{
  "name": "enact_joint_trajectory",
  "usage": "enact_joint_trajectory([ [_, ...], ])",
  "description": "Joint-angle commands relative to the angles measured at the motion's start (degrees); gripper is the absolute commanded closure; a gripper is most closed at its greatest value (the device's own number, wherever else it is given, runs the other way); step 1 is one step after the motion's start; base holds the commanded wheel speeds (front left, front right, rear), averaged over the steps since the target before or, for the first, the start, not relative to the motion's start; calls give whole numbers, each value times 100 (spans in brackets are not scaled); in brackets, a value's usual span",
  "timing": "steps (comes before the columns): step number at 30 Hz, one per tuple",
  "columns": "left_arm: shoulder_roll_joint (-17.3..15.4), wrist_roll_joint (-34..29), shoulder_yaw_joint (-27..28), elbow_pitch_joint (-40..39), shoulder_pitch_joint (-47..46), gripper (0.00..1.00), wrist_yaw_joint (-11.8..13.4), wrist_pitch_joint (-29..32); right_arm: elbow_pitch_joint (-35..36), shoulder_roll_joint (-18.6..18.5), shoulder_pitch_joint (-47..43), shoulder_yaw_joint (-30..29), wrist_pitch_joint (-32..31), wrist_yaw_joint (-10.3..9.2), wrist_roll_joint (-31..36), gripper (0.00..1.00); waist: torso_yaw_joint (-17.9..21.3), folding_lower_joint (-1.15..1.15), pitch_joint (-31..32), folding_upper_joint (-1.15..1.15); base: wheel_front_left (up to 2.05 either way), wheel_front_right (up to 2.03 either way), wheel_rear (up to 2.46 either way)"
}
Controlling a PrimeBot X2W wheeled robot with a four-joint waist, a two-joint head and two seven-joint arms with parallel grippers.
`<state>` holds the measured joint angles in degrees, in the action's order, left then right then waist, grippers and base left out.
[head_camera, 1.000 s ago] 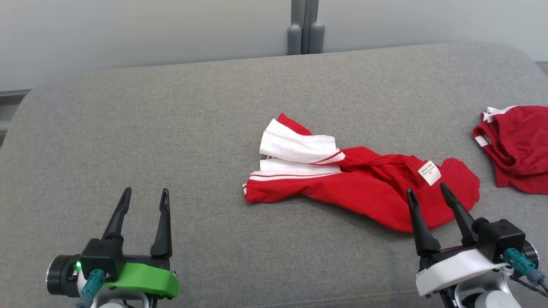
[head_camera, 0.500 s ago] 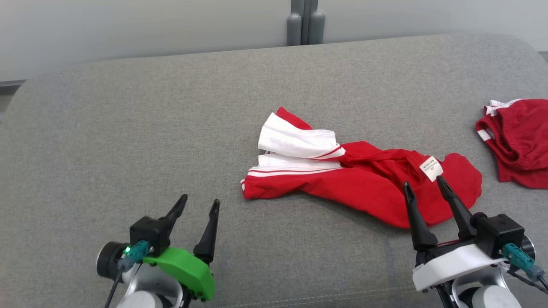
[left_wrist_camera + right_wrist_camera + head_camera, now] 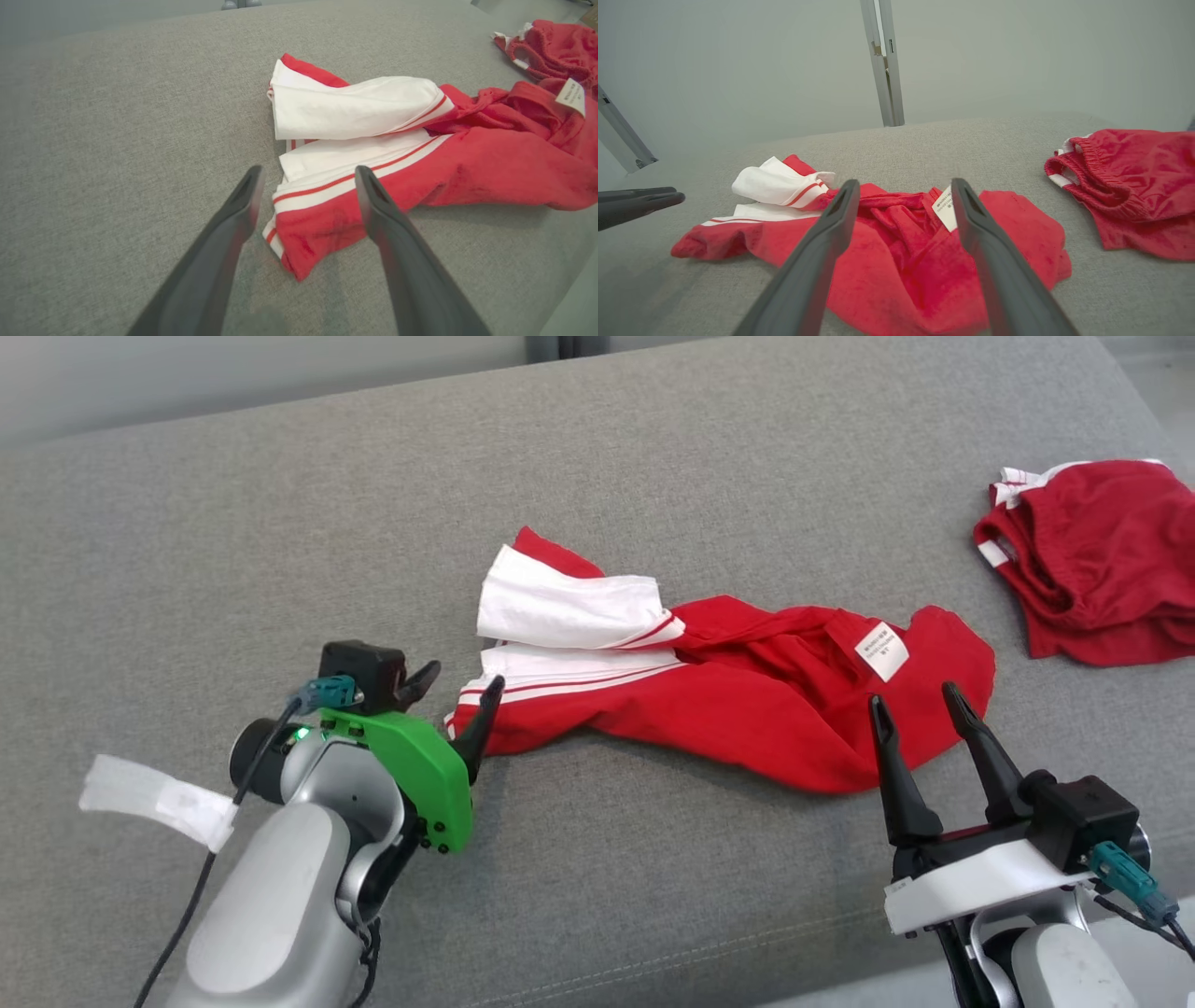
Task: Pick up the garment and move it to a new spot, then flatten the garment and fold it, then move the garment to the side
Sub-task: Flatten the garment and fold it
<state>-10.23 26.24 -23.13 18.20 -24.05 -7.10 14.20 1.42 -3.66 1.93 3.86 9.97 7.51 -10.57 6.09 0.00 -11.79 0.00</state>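
Cushion: a grey cushion (image 3: 280, 523) carries everything.
Around, left: a white strip (image 3: 154, 796) sticks out beside the left arm's cable.
Around, back: a grey post (image 3: 885, 60) stands behind the far edge.
Around, right: a second red heap (image 3: 1092, 560) with white trim lies at the far right, well apart from the garment.
Left claw: the left claw (image 3: 464, 678) has its fingers apart and empty. Its tips are at the garment's left striped corner, one on each side of it in the wrist view.
Garment: the garment (image 3: 747, 709), red with white panels, lies crumpled mid-cushion with a white tag (image 3: 881, 651) near its right end.
Right claw: the right claw (image 3: 913, 698) has its fingers apart and empty. It is at the garment's right end, just below the tag.
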Motion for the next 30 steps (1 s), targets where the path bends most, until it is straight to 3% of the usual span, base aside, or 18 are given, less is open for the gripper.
enact_joint_trajectory([
  [1, -84, 73, -23, 140, -222, 0, -29, 42, -38, 19, 106, -11, 67, -4, -42, 0, 363, 0, -369, 0, 0, 0, 0],
  [7, -207, 296, -283, 842, -828, 0, -42, 177, -198, 43, 258, 11, 239, -4, -94, 0, 582, 0, -622, 0, 0, 0, 0],
  [16, -307, 581, -643, 1478, -1278, 0, -42, -125, -334, 59, 412, -22, 361, -4, -90, 0, 605, 0, -763, 0, 0, 0, 0],
  [17, -306, 599, -679, 1520, -1297, 5, -42, -169, -346, 61, 419, -27, 372, -4, -86, 0, 595, 0, -768, 0, 0, 0, 0],
  [19, -316, 627, -738, 1599, -1332, 39, -42, -249, -363, 65, 432, -29, 386, -4, -78, 0, 575, 0, -774, 0, 0, 0, 0],
  [20, -319, 631, -771, 1631, -1353, 61, -42, -293, -371, 65, 438, -29, 393, -4, -72, 0, 566, 0, -779, 0, 0, 0, 0],
  [21, -320, 624, -819, 1659, -1394, 100, -42, -397, -383, 66, 440, -35, 405, -4, -61, 0, 546, 0, -780, 0, 0, 0, 0],
  [30, -397, 471, -936, 1496, -1425, 100, 58, -674, -426, 70, 413, -88, 405, -4, -115, 0, 444, 0, -778, 0, 0, 0, 0],
])
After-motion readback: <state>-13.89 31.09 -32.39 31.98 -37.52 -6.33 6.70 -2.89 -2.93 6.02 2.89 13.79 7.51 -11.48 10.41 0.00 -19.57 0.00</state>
